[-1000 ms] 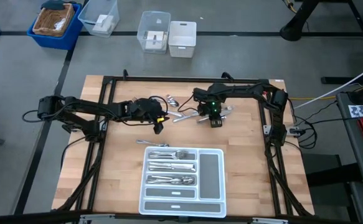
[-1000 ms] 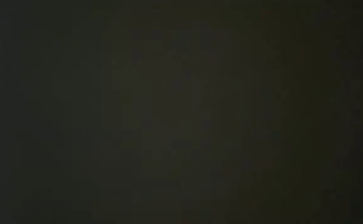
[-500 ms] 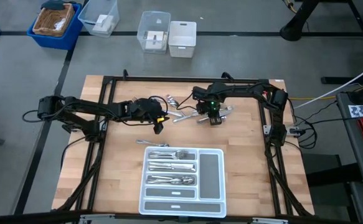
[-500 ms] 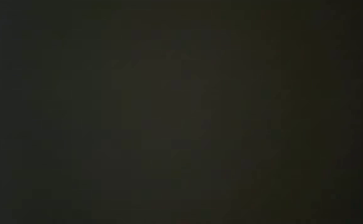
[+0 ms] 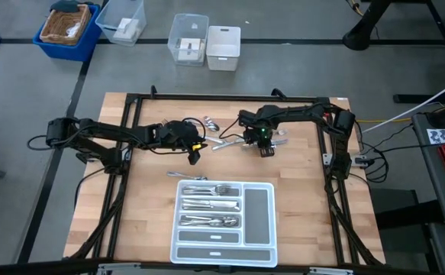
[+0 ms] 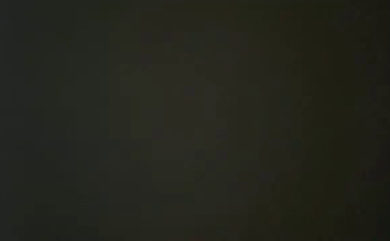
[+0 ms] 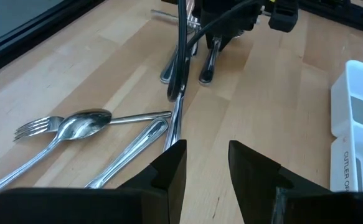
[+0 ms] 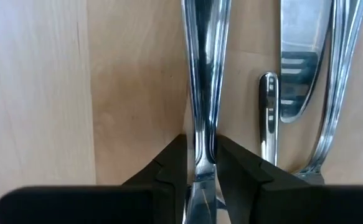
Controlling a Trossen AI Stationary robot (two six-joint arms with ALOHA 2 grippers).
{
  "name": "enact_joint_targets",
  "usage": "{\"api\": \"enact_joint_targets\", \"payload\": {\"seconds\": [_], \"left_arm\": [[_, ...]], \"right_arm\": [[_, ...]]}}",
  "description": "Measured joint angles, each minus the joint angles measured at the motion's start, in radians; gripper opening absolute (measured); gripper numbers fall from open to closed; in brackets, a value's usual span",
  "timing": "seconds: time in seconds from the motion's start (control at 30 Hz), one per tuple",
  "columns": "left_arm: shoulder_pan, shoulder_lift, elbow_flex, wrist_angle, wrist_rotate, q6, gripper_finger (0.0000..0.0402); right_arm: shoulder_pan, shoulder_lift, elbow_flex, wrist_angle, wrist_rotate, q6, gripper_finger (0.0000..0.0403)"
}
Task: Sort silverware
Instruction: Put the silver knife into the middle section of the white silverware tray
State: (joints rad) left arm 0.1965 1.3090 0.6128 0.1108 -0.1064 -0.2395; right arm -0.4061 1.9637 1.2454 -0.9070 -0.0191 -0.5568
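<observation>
Beyond the white tray [image 5: 262,210], the right gripper [image 5: 266,147], part open around a silverware handle [image 8: 201,93], has shifted slightly rightward; the left gripper [image 5: 194,155], jaws apart, stays put.

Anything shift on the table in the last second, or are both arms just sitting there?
Only a small shift: the right claw slid slightly rightward over the loose silverware pile, its fingers part open around one utensil's handle. The left claw stayed open at the pile's left side, holding nothing. The white tray and the pieces already sorted in it did not move. The low view is dark.
</observation>
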Motion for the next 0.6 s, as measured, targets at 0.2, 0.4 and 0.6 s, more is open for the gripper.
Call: {"api": "enact_joint_targets", "payload": {"seconds": [0.2,0.4,0.6], "left_arm": [[0.0,0.0,0.0,-0.005,0.0,0.0,0.0109],[0.0,0.0,0.0,-0.005,0.0,0.001,0.0109],[0.0,0.0,0.0,-0.004,0.0,-0.02,0.0109]], "right_arm": [[0.0,0.002,-0.003,0.019,-0.01,0.001,0.0085],[0.0,0.003,-0.004,0.028,-0.021,0.026,0.0085],[-0.002,0.004,-0.004,0.025,-0.063,0.029,0.006]]}}
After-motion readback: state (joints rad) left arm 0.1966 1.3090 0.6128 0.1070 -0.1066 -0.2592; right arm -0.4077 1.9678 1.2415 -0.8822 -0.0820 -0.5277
